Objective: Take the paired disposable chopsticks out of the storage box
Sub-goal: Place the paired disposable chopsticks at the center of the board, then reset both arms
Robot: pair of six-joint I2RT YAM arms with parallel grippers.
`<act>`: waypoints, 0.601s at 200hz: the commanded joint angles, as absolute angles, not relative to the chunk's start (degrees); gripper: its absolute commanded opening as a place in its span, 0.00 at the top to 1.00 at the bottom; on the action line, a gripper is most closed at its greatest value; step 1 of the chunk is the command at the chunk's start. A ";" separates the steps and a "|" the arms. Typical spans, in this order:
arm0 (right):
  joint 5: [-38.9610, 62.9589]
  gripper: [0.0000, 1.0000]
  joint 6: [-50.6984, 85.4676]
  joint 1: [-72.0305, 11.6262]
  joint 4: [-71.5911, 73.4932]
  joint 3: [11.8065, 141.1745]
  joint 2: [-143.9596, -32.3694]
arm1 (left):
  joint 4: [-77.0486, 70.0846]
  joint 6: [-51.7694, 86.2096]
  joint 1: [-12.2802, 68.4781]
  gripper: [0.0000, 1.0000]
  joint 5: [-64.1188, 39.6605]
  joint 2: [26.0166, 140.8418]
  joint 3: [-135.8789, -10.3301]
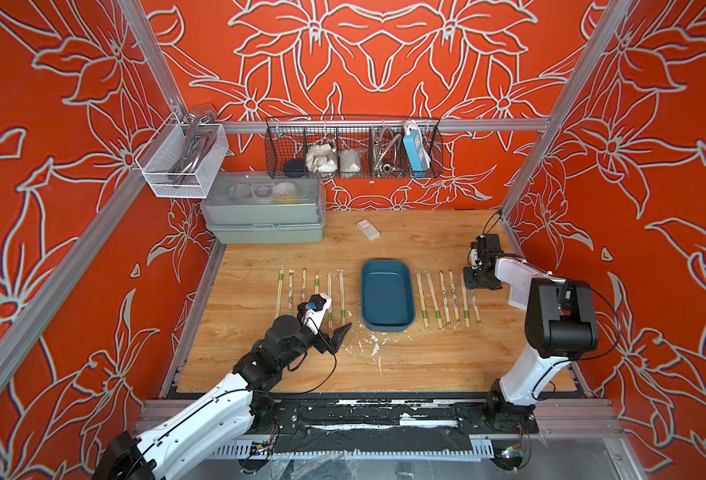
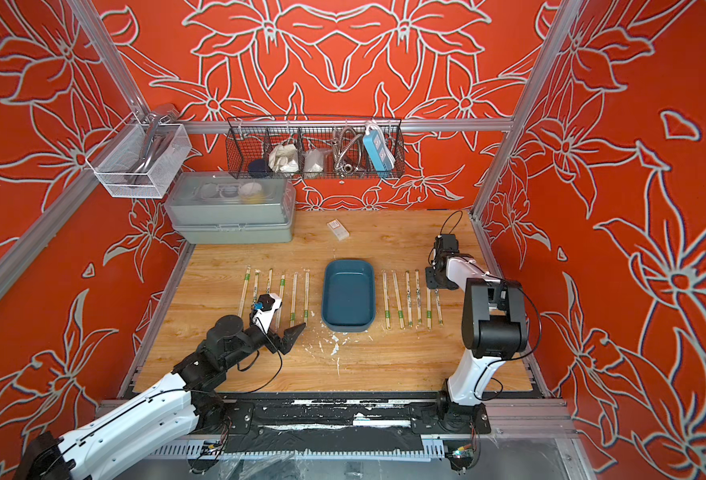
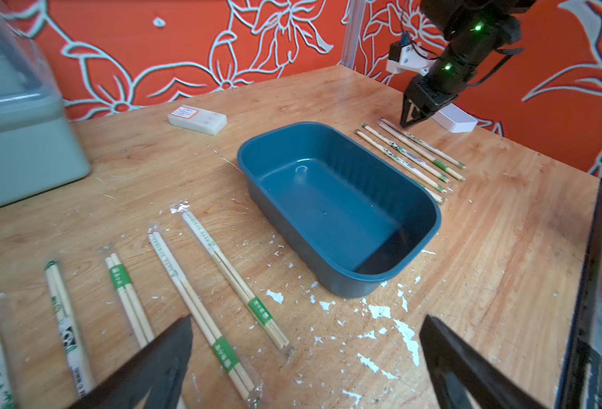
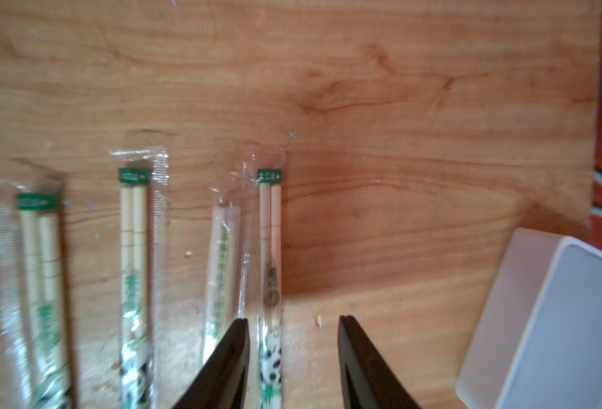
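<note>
Seen with box (image 1: pixel 386 297) empty on counter (image 1: pixel 384 365), chopsticks (image 3: pixel 235 279) rowed left and right of it; right jaws half-parted astride rightmost pair (image 4: pixel 271 248), gripping nothing, left jaws wide, empty; unloading seemingly done, calling only for lifting clear

White shell links (image 1: pixel 201 419), black joint housings (image 1: pixel 563 324), looping black cables (image 1: pixel 335 361), white wrist camera mounts (image 1: pixel 320 311), black wedge-fingered left tool (image 3: pixel 306 320)
</note>
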State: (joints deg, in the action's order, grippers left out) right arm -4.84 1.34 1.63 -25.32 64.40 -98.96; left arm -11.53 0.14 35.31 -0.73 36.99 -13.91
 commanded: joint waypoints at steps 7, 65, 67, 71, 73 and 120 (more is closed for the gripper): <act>-4.57 0.48 2.99 2.10 -31.23 68.64 -91.07 | -12.26 1.48 34.26 0.00 12.46 35.68 -14.06; -0.62 0.25 9.54 2.01 -14.69 49.14 -68.61 | -12.36 7.53 19.59 0.00 25.30 44.89 -20.86; -0.68 0.25 9.42 2.00 -13.67 48.01 -67.91 | -13.04 6.89 19.36 0.00 25.90 45.26 -20.77; -1.09 0.24 8.81 1.98 -11.29 45.61 -66.70 | -14.55 5.87 19.06 0.00 26.79 46.03 -20.60; -1.24 0.24 8.44 1.92 -9.74 44.34 -66.03 | -15.35 5.40 18.89 0.00 27.20 46.40 -20.42; -9.31 0.19 4.08 1.91 18.28 24.82 -59.82 | -26.16 4.09 6.02 0.01 17.24 59.84 -18.54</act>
